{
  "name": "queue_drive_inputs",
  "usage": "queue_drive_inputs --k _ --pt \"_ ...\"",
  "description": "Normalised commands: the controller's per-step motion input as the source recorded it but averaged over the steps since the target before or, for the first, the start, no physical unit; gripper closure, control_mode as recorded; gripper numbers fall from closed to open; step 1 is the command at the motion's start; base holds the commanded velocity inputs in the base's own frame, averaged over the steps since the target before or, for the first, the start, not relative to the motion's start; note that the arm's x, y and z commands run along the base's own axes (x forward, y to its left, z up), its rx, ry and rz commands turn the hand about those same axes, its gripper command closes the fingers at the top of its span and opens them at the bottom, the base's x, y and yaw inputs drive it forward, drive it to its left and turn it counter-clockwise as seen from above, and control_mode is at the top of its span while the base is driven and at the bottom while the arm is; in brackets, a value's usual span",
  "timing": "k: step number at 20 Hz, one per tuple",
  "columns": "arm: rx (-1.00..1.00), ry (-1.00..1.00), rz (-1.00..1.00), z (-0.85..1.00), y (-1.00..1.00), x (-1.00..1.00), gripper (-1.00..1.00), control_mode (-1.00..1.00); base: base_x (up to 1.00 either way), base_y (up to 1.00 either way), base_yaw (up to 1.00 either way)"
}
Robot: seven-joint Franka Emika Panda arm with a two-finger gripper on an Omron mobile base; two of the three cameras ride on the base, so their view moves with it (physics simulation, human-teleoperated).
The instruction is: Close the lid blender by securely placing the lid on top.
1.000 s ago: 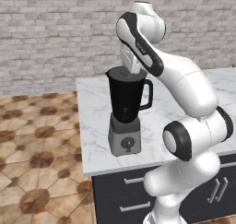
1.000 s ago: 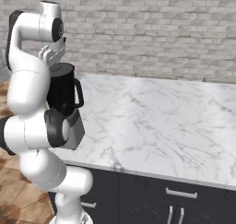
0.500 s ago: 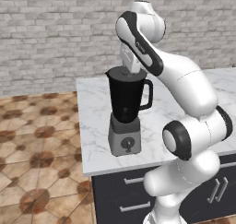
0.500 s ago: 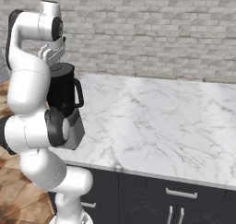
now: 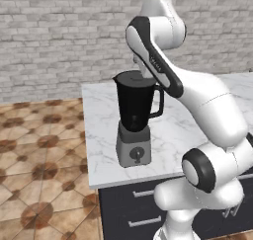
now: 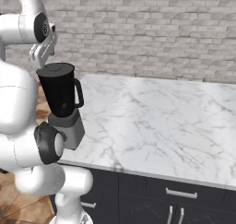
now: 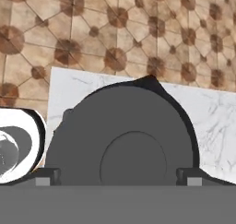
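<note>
Lid on the blender jar, left of centre on your marble counter (image 5: 104, 150).
The lid (image 7: 124, 140) caps the blender (image 5: 134, 120); your gripper (image 7: 117, 180) straddles it with fingers apart.

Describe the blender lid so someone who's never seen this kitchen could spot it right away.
Find the white marble counter and the blender at its end beside the tiled floor. The lid is the flat, round, dark-grey disc atop the black jar, matte against the glossy jar.

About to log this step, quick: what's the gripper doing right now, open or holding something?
Gripper: fingers spread at the lid's edges over the blender; grip cannot be told.
</note>
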Motion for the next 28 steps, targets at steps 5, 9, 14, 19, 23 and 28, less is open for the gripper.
queue_drive_inputs --k 5,9,14,19,23,28 --pt "0.0 -0.13 0.03 0.02 0.0 -0.04 -1.0 -1.0 0.0 0.0 0.0" --pt "0.0 -0.07 0.06 0.0 -0.01 -0.06 -1.0 -1.0 0.0 0.0 0.0" --pt "0.01 -0.25 0.0 0.11 -0.14 -0.85 -1.0 -1.0 0.0 0.0 0.0" --pt "0.11 -0.16 -0.02 0.02 -0.46 -1.0 -1.0 -1.0 0.0 0.0 0.0" --pt "0.14 -0.1 -0.07 -0.05 -0.83 -0.91 -1.0 -1.0 0.0 0.0 0.0" --pt "0.12 -0.11 -0.08 -0.13 -0.94 -0.7 -1.0 -1.0 0.0 0.0 0.0"
